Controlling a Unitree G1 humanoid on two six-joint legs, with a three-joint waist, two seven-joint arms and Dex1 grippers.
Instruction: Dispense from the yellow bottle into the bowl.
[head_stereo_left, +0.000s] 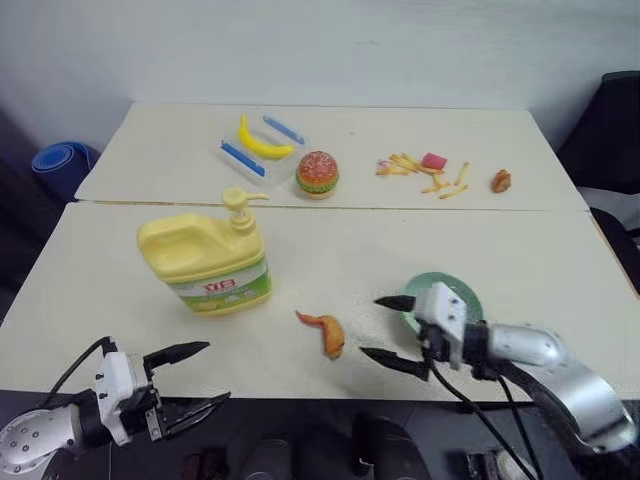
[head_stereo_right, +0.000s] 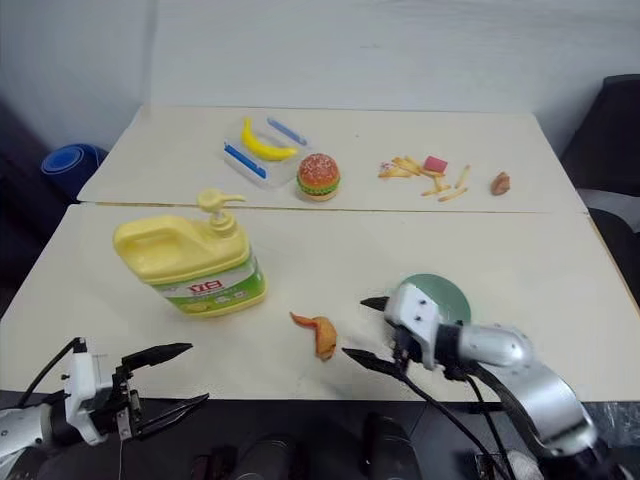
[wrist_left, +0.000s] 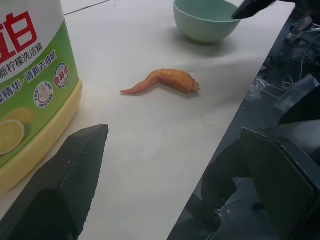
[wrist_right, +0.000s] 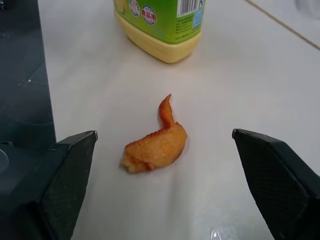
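The yellow bottle (head_stereo_left: 205, 259) stands upright on the near table's left half, its pump spout pointing right; its green label shows in the left wrist view (wrist_left: 30, 85). The mint-green bowl (head_stereo_left: 462, 294) sits near the table's front right, partly hidden behind my right gripper (head_stereo_left: 392, 331), which is open and empty and points left toward a toy chicken wing. My left gripper (head_stereo_left: 195, 374) hangs open and empty off the table's front edge, below and in front of the bottle. The bowl (wrist_left: 206, 19) looks empty.
A toy chicken wing (head_stereo_left: 326, 331) lies between bottle and bowl, near the front edge. On the far table are a clear tray with a banana (head_stereo_left: 262, 144), a toy burger (head_stereo_left: 317, 174), fries (head_stereo_left: 420, 172) and a small brown food piece (head_stereo_left: 501, 181). A blue roll (head_stereo_left: 60, 160) lies far left.
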